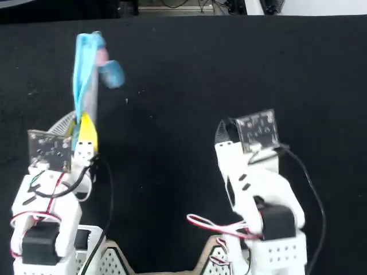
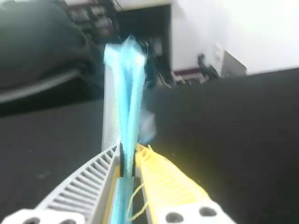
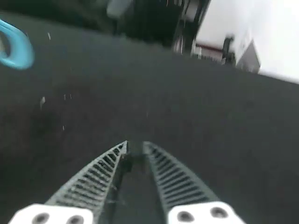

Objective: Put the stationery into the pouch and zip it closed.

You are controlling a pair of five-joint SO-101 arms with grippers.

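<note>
Pouch [image 1: 85, 80] edge-on, pinched in left claw [image 2: 127, 157]; right claw [image 3: 134, 149] pressed together, holding nothing, over table [image 1: 229, 69].

We can read no text, label, brand, number or sign. Any print on the left arm's circuit board [image 1: 49, 150] or the right arm's circuit board [image 1: 258, 130] is too small to tell.

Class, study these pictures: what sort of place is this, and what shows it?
Probably a robotics lab bench: left arm and right arm at a black table, left gripper holding a blue pouch.
</note>
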